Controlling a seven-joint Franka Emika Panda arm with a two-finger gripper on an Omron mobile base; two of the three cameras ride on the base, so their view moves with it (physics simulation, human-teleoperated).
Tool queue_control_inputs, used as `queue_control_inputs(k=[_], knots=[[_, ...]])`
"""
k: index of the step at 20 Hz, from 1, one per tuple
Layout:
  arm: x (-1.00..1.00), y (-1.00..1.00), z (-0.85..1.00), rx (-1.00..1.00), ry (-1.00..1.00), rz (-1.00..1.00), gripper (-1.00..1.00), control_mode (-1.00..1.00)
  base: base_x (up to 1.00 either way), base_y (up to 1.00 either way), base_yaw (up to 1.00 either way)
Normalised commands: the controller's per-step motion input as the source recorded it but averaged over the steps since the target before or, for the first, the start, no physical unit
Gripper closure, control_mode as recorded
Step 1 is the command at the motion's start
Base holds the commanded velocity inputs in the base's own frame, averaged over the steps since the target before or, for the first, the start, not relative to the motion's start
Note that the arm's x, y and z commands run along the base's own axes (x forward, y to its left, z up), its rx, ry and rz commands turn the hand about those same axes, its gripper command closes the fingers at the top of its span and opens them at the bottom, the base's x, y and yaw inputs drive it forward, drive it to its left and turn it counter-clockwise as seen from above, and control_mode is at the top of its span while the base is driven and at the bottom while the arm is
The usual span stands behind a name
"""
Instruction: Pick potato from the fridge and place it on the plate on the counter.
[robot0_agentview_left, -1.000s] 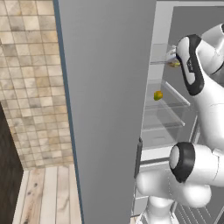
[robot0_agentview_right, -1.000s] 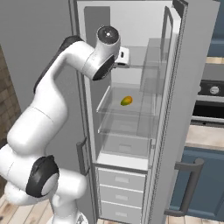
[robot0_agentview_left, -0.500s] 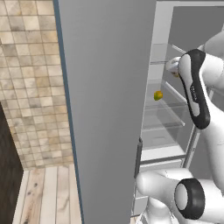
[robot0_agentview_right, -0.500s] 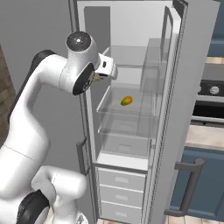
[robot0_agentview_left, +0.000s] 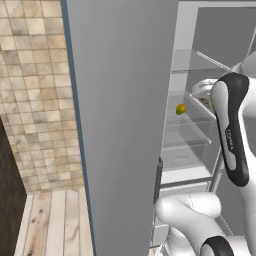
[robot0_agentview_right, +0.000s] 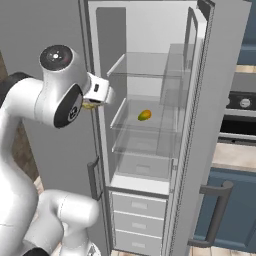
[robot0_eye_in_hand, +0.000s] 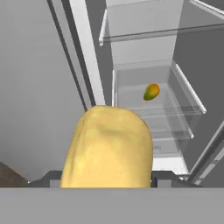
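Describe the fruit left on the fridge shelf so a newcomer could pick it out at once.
Start at the open fridge and find its glass shelves. On the middle one lies the fruit, small, rounded, yellow-green with an orange blush. Unlike the duller tan potato clamped in the hand outside the fridge, it sits alone on its shelf.

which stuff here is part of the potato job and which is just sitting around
Part of the job:
potato, held in the gripper
fridge, door open

Just sitting around:
yellow-green fruit on a glass shelf
white drawers at the fridge's bottom
oven beside the fridge
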Motion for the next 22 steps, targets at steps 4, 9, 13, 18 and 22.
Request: queue_control_inputs(k=[4, 9, 13, 18, 22], knots=[[-0.41, 0.6, 0.0, 0.01, 0.13, 0.0, 1.0, -1.0, 0.0, 0.0, 0.0], [-0.45, 0.33, 0.0, 0.03, 0.13, 0.0, 1.0, -1.0, 0.0, 0.0, 0.0], [-0.37, 0.23, 0.0, 0.01, 0.05, 0.0, 1.0, -1.0, 0.0, 0.0, 0.0], [-0.44, 0.33, -0.07, 0.0, 0.01, 0.06, 1.0, -1.0, 0.0, 0.0, 0.0], [-0.45, 0.17, -0.19, 0.0, 0.0, 0.09, 1.0, -1.0, 0.0, 0.0, 0.0]])
